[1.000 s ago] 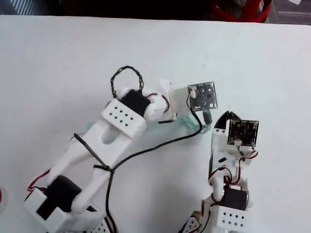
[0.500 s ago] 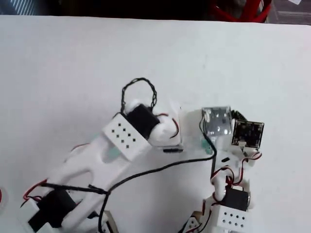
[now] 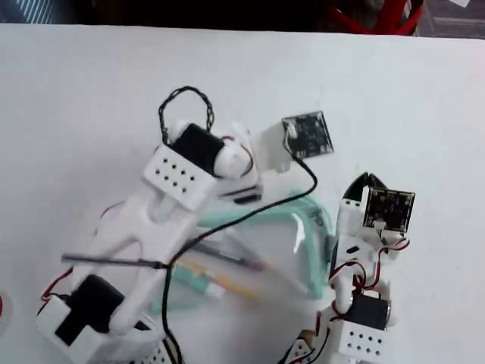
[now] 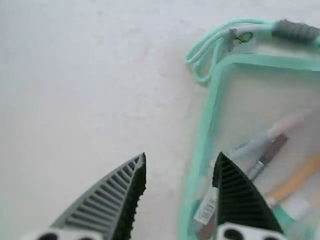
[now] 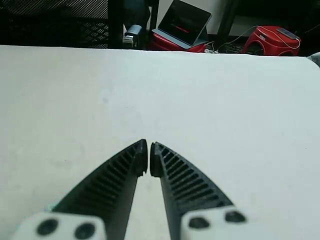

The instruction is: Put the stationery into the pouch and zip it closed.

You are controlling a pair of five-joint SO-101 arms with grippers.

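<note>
A clear pouch with a mint-green zip border lies on the white table between my two arms. Several pens and pencils lie inside it. In the left wrist view my left gripper hangs open above the table. One finger is over the pouch's mint edge, the other over bare table. Pens show through the clear side. A mint cord loop and a grey pull sit at a pouch corner. My right gripper is shut on nothing, just right of the pouch.
The left arm's black cable crosses over the pouch. Bare white table spreads to the left and back. The far table edge has dark room clutter and red objects behind it.
My left arm has swung back up and to the left, and the pouch now lies nearer to me. The right arm has barely moved.
</note>
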